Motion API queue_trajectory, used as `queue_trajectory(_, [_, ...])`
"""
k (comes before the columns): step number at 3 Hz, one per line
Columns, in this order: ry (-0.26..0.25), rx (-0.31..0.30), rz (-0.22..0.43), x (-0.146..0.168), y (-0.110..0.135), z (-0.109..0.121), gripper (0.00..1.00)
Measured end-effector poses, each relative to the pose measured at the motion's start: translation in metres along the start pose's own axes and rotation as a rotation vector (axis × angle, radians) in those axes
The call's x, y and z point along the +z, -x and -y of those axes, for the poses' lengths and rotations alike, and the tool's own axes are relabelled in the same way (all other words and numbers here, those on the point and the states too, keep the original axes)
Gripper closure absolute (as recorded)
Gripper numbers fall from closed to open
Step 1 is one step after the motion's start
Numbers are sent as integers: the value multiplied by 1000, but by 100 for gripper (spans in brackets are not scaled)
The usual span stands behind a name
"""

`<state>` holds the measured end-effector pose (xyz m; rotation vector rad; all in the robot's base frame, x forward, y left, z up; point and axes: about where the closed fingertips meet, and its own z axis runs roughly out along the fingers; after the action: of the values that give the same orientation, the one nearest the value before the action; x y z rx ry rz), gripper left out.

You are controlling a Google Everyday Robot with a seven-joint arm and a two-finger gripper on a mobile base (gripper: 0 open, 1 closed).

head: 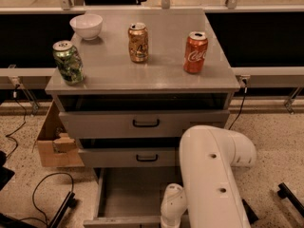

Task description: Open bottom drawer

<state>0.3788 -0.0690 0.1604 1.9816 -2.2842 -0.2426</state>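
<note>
Camera view shows the bottom drawer [130,194] at 6 o'clock pulled well out, its grey tray exposed, so the task looks essentially done. The gripper lies out of frame below the arm's wrist [172,204], and its state cannot be told.

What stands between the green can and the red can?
A gold can, in the camera view. The gripper is out of sight, past the arm's white wrist over the open bottom drawer.

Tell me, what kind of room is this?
Probably a robot test lab or office: a grey metal drawer cabinet with a Coca-Cola can on top, loose cables on a speckled floor, and a white robot arm reaching the open bottom drawer; its tool is out of view below.
</note>
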Motion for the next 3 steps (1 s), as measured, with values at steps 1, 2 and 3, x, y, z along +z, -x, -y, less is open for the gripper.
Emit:
queue_trajectory(1, [44,15,27,7,-8,-36,41])
queue_trajectory(2, [44,15,27,7,-8,-36,64])
queue_trajectory(3, [44,15,27,7,-8,-35,87])
